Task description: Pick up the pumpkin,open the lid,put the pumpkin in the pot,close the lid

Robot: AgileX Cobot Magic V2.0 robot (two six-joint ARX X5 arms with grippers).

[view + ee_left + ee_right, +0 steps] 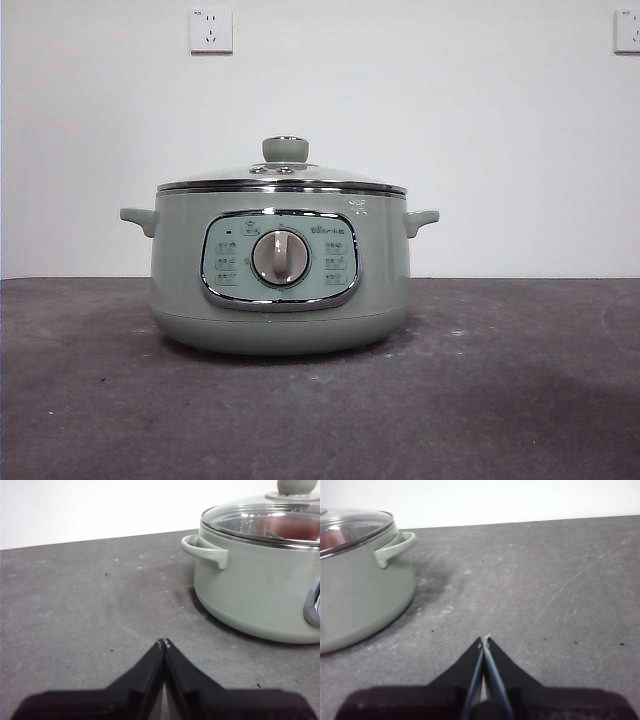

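Straight on, the front view shows the sage-green pot (280, 275) standing mid-surface (500, 400), the glass lid (282, 178) seated on its rim and the dial at the centre of the control panel; no arm enters, and the lid's glass is seen too edge-on to reveal the contents. In the left wrist view, the left end effector (164, 642) sits low over the surface with its jaws pressed together, holding nothing; the pot lies at about two o'clock, cut off at the frame edge, and a blurred orange-red pumpkin (295, 529) shows through the lid. In the right wrist view, the right end effector (485, 640) is likewise closed and empty, the pot at ten o'clock, only a faint reddish tint under the lid.
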